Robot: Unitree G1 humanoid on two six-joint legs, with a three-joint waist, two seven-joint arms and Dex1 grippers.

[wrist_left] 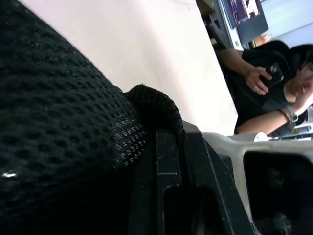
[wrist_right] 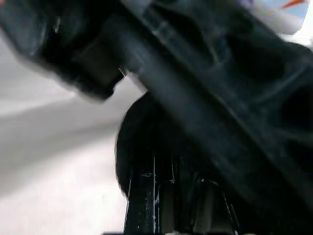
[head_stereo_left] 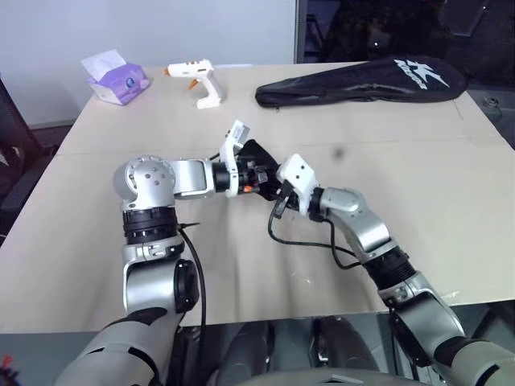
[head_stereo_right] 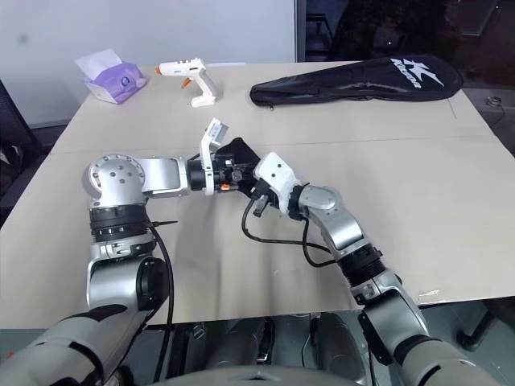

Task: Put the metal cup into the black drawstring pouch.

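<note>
The black drawstring pouch [head_stereo_left: 256,153] hangs above the middle of the table, bunched between my two grippers. My left gripper [head_stereo_left: 254,172] comes in from the left and is shut on it; in the left wrist view the pouch's black mesh [wrist_left: 58,122] folds over its fingers [wrist_left: 168,166]. Coming from the right, my right gripper [head_stereo_left: 272,186] meets the same spot. In the right wrist view its fingers [wrist_right: 151,196] are closed on a dark lump of the pouch [wrist_right: 139,142]. The metal cup is hidden.
A long black racket bag [head_stereo_left: 362,80] lies at the back right, a white glue gun [head_stereo_left: 201,80] at the back middle, and a purple tissue pack [head_stereo_left: 117,80] at the back left. A seated person [wrist_left: 264,83] is beyond the table's edge.
</note>
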